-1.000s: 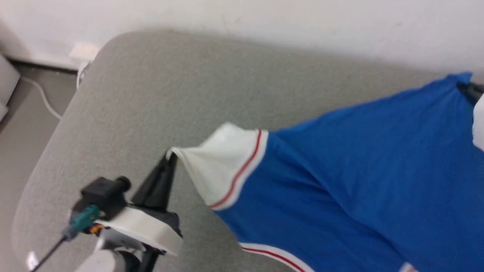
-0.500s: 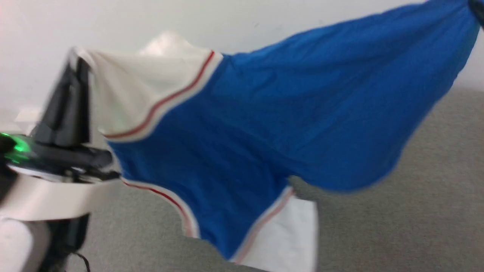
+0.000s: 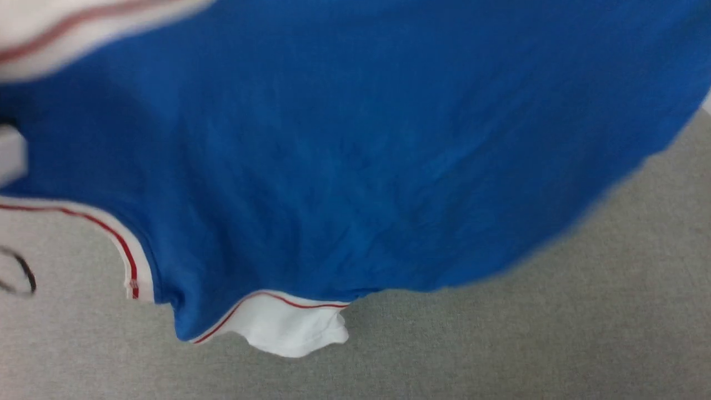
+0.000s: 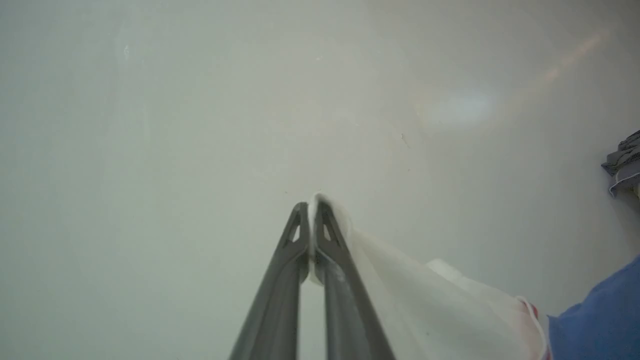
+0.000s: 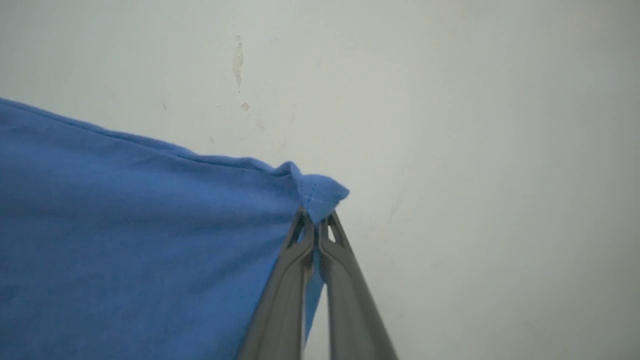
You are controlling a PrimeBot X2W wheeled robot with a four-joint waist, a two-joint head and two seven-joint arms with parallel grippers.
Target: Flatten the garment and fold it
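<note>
The garment (image 3: 355,155), a royal-blue T-shirt with white red-striped sleeves, hangs spread in the air across the head view, above the grey surface (image 3: 555,344). One white sleeve (image 3: 289,328) droops at its lower edge. In the left wrist view my left gripper (image 4: 311,207) is shut on the edge of the other white sleeve (image 4: 425,300). In the right wrist view my right gripper (image 5: 314,217) is shut on a blue hem corner (image 5: 320,195), and the blue cloth (image 5: 125,240) stretches away to the left of that view.
A pale wall (image 5: 475,150) stands behind both grippers. A grey cloth (image 4: 622,162) shows at the right edge of the left wrist view. A dark cable loop (image 3: 22,275) lies at the left of the grey surface.
Both arms have lifted the garment off the grey surface and spread it in the air; the head view has shifted, and the left gripper has left it.
</note>
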